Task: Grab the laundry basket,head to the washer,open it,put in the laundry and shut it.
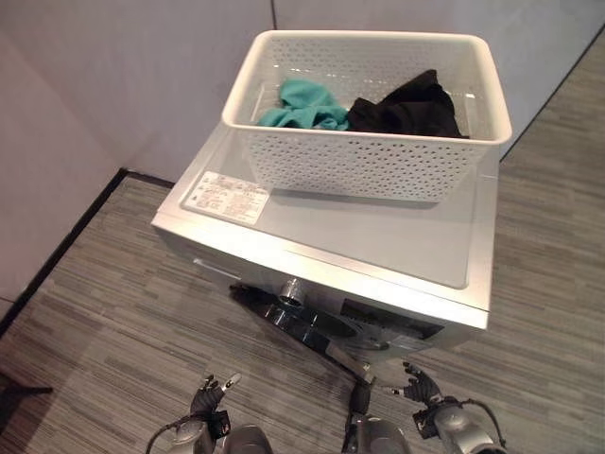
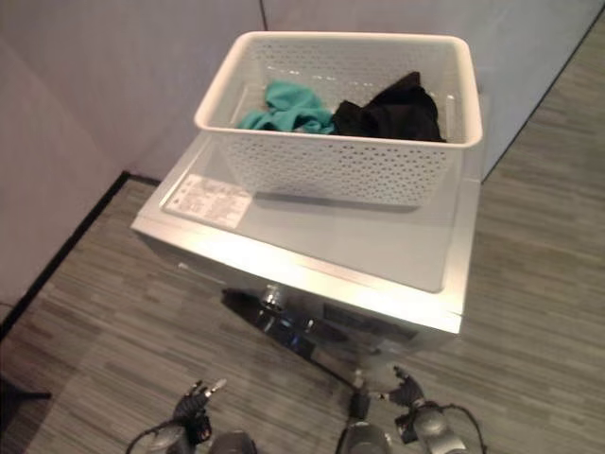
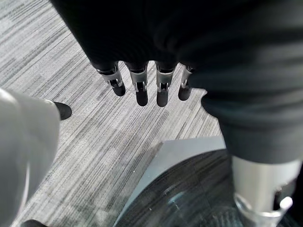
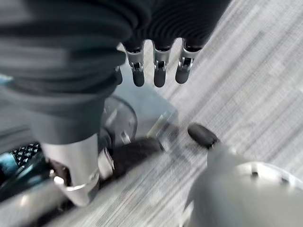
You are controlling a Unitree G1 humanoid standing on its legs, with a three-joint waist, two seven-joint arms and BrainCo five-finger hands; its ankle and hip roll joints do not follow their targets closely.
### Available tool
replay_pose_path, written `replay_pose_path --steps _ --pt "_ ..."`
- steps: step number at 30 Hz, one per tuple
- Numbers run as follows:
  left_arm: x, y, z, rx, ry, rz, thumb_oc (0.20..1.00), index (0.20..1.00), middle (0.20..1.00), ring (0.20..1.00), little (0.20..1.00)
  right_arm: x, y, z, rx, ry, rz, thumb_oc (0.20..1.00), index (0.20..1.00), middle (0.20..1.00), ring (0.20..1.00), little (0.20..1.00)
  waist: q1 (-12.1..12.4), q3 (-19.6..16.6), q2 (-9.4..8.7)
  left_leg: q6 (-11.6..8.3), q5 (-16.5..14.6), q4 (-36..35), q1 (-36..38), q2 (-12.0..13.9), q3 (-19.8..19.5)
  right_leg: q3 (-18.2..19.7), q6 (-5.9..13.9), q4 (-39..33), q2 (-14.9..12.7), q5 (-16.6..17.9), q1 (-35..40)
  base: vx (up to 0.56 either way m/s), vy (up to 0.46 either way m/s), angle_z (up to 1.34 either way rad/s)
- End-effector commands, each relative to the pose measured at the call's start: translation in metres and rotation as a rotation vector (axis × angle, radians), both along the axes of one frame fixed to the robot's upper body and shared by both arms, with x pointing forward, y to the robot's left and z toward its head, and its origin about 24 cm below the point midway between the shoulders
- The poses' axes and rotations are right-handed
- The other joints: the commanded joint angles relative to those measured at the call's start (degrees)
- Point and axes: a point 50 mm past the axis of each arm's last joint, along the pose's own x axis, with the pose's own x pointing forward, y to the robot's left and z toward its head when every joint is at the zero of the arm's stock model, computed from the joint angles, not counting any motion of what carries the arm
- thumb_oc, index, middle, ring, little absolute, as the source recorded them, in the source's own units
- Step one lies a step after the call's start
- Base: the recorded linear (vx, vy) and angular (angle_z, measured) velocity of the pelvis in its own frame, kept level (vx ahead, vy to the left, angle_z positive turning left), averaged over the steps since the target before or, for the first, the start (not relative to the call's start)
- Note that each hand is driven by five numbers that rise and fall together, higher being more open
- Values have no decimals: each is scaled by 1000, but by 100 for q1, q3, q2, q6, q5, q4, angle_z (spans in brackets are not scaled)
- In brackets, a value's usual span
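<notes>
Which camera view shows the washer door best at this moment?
The left wrist view: the washer door shows there from close, dark, round and glassy, below the left robot hand. Both eye views show only its top edge under the washer. In the right wrist view I cannot tell the door with certainty.

The basket (image 1: 364, 161) sits on the far part of the washer's top (image 1: 378, 236), with two pieces of laundry inside it: one (image 1: 302, 106) to the left, the other (image 1: 408, 109) to the right, touching each other. A label (image 1: 227, 199) lies on the top's left side, just near of the basket. The washer's door (image 1: 321, 326) faces the near side, and both hands hang low before it, the left hand (image 1: 210, 397) to the left and the right hand (image 1: 421, 390) to the right.
</notes>
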Motion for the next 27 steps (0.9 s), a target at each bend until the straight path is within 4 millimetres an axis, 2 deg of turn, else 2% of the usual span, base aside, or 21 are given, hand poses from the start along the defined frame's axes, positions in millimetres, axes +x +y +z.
replay_pose_path --steps 1,4,5,6,7,8,9,10,12,17,21,26,27 --pt "12 -1 10 20 -78 -101 1000 1000 1000 1000 1000 30 5 20 36 -126 32 1000 1000 1000 1000 1000 98 -198 192 374 -579 -1076 1028 -243 351 13 770 -101 -509 20 -710 -141 391 57" --pt "21 -3 18 3 -137 -130 1000 1000 1000 1000 1000 50 6 35 10 -200 93 1000 1000 1000 1000 1000 177 -113 57 616 -943 -1272 1031 -645 302 -111 985 -101 -904 403 -863 -179 273 34" --pt "20 -3 18 3 -137 -130 1000 1000 1000 1000 1000 50 6 35 10 -200 93 1000 1000 1000 1000 1000 178 -108 48 629 -943 -1280 1040 -664 305 -102 996 -101 -920 413 -861 -161 232 31" --pt "22 -2 20 -4 -158 -150 1000 1000 1000 1000 1000 60 3 42 -19 -225 133 1000 1000 1000 1000 1000 229 -99 -21 746 -1013 -1438 1137 -850 262 -96 1130 -79 -1120 575 -890 -143 169 21" --pt "23 0 22 2 -168 -156 1000 1000 1000 1000 1000 67 2 47 -30 -240 148 1000 1000 1000 1000 1000 229 -61 -43 795 -1011 -1442 1140 -895 241 8 1205 -36 -1217 672 -915 -339 183 7" --pt "28 13 31 24 -204 -193 1000 1000 1000 1000 1000 80 -7 62 -98 -289 223 1000 1000 1000 1000 1000 169 -37 -179 915 -827 -1370 871 -1044 -91 1453 1124 589 -1199 403 -934 -260 -28 114" --pt "19 20 28 35 -180 -176 1000 1000 1000 1000 1000 86 -12 74 -150 -325 282 1000 1000 1000 1000 1000 280 -134 -239 895 -786 -1313 777 -1030 -173 1163 1104 568 -1302 395 -669 -214 -215 145" --pt "8 31 26 45 -156 -135 1000 1000 1000 1000 1000 87 -16 87 -184 -364 329 1000 1000 1000 1000 1000 377 -250 -386 800 -716 -1301 735 -946 -193 851 1111 370 -1307 358 -414 3 -292 166" --pt "-9 37 21 41 -114 -112 1000 1000 1000 1000 1000 80 -29 98 -218 -396 344 1000 1000 1000 1000 1000 396 -416 -465 660 -573 -1468 794 -746 -173 736 1100 172 -1176 320 -234 61 -264 33" --pt "-15 35 19 16 -118 -94 1000 1000 1000 1000 1000 86 -36 114 -247 -451 362 1000 1000 1000 1000 1000 443 -435 -404 554 -385 -1710 801 -572 -193 691 1075 -47 -1003 285 -215 -8 -125 -23" --pt "-10 29 21 -14 -143 -103 1000 1000 1000 1000 1000 108 -28 129 -236 -526 361 1000 1000 1000 1000 1000 506 -277 -234 436 -194 -1749 556 -431 -246 695 1044 -101 -931 199 -335 -81 -91 -12" --pt "-8 25 19 -19 -136 -116 1000 1000 1000 1000 1000 113 -20 133 -166 -575 315 1000 1000 1000 1000 1000 480 -202 -102 360 -126 -1718 444 -348 -236 685 1004 -101 -889 104 -348 -35 -44 -2" --pt "-2 25 21 -17 -146 -115 1000 1000 1000 1000 1000 112 -19 135 -149 -592 302 1000 1000 1000 1000 1000 449 -108 -63 320 -82 -1583 301 -299 -274 706 953 -101 -846 39 -334 -72 -70 3"
